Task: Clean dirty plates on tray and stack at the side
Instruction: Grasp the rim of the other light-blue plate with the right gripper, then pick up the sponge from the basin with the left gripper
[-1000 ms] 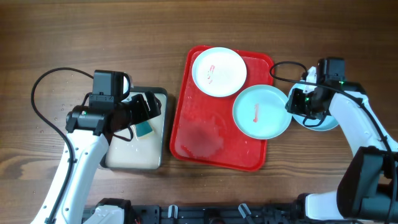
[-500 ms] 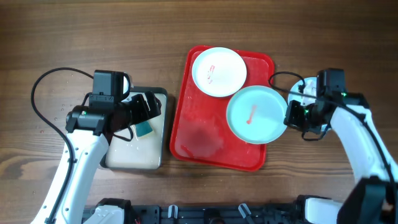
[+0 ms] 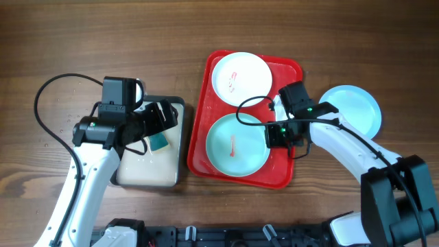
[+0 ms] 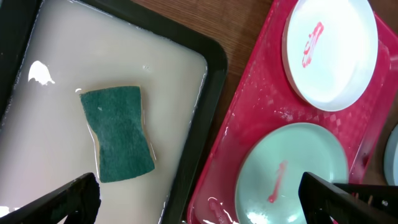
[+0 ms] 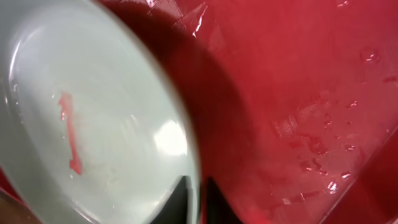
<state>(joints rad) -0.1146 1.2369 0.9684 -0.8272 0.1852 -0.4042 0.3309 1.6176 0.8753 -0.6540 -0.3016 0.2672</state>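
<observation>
The smeared mint plate (image 3: 236, 144) lies on the red tray (image 3: 199, 165), its rim clamped by the right gripper (image 3: 273, 135) (steadied for wiping, presumably). The left gripper (image 4: 196, 190) is spread above the green sponge (image 4: 121, 134), positioned for pickup.

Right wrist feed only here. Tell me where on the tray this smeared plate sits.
Observer: The mint plate lies flat in the half of the red tray nearest the robot bases.
Operator: List what else on the tray is dirty.
Observer: A white plate with a red smear sits at the tray's far end.
Operator: Now locate the sponge.
Observer: The green sponge lies loose in the cream tray, below the left gripper, whose jaws are open.
</observation>
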